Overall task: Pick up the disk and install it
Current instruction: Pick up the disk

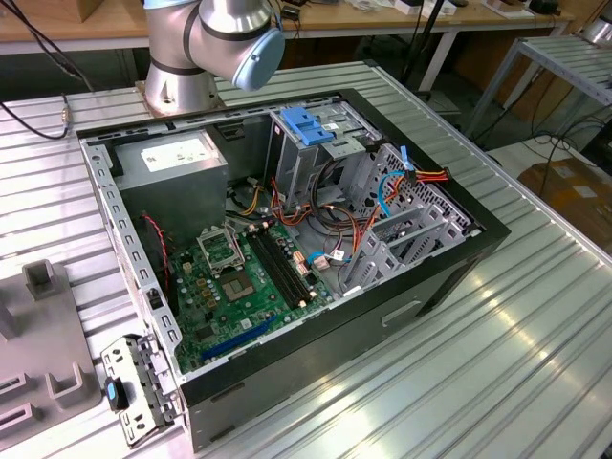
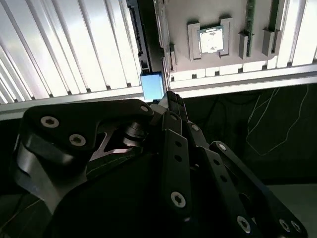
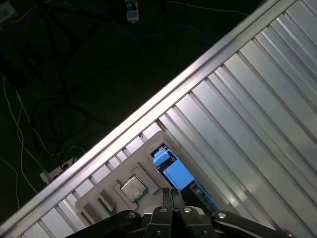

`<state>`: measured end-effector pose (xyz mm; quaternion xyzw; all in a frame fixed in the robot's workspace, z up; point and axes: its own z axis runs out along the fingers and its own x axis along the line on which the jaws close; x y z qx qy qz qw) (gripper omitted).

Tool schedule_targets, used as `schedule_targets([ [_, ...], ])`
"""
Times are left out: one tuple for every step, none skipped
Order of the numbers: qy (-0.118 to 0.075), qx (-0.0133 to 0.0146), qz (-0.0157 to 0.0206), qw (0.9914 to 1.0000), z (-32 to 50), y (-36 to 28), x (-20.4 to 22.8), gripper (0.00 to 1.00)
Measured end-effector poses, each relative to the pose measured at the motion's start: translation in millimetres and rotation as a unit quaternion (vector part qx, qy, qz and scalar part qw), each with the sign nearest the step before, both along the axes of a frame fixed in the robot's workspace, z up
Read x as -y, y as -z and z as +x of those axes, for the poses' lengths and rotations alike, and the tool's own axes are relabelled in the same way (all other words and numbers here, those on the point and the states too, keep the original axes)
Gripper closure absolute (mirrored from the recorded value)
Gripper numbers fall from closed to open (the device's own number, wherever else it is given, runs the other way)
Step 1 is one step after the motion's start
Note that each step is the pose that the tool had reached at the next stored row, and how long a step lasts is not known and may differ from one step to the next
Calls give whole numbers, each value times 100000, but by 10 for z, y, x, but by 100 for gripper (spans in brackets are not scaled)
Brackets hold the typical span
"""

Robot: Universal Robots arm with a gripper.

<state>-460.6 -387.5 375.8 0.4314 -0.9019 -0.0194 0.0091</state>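
In both wrist views the disk [image 2: 151, 85] [image 3: 177, 174] is a thin dark slab with a blue plastic end, seen edge-on. It rests at the edge of a grey fixture tray [image 2: 218, 64] [image 3: 148, 148], on the ribbed metal table. My gripper [image 2: 170, 99] [image 3: 172, 194] hangs well above that blue end, black fingers pressed together and nothing between them. In the exterior view the open computer case [image 1: 449, 268] lies on its side, with its metal drive cage with a blue top [image 1: 308, 129] at the back. The arm's base [image 1: 206, 43] stands behind the case.
The grey tray [image 1: 43, 330] lies at the exterior view's left of the case. It also carries a processor chip [image 2: 212, 39] [image 3: 132, 187] and narrow slots. Just beyond the tray is the table edge [image 3: 124, 126], then dark floor with cables. A metal bracket with a blue clip [image 1: 129, 392] stands at the case's near corner.
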Motion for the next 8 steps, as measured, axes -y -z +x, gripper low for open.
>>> schedule_targets([
  [-595,32,-6,99998,1,4,-1,89],
  [-1161,69,-12,99993,2,9,-2,89],
  [-1501,134,-27,99989,2,14,-10,89],
  [-1591,175,-48,99987,2,18,-21,89],
  [-1655,217,-78,99986,4,24,-36,89],
  [-1755,250,-98,99984,5,31,-48,89],
  [-2285,283,-103,99973,5,41,-54,89],
  [-3005,295,-106,99954,6,49,-56,89],
])
